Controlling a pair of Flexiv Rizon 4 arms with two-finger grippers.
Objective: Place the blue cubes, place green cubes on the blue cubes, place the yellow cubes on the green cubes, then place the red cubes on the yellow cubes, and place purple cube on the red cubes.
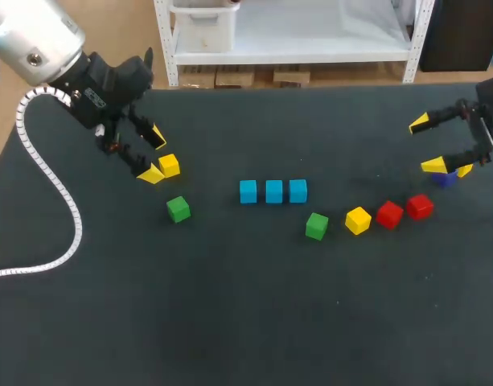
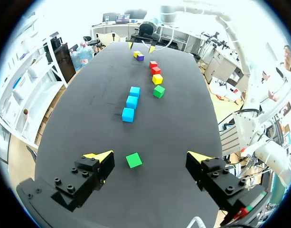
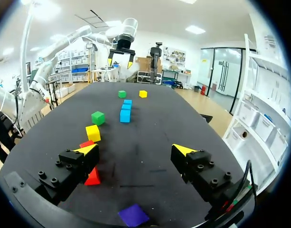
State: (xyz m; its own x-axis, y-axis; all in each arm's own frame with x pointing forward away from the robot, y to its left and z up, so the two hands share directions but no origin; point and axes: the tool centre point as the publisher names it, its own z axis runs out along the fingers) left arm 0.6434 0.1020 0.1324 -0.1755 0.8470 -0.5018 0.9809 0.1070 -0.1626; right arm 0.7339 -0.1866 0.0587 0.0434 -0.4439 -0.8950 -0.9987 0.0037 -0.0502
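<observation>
Left gripper (image 1: 153,155): wide open, nothing held.
Right gripper (image 1: 427,145): wide open, empty, hanging over the purple cube (image 3: 133,214).
Blue cubes (image 1: 273,191): row of three at mid-table, tops bare.
Near green cube (image 2: 133,160): on the table just ahead of the left gripper, in line with the finger gap, well apart from the row.
Far green cube (image 1: 316,226): just beside the row, on the right arm's side.
Nearer arm: left, for the near green cube.
Long axis: none.
Print: none legible.
</observation>
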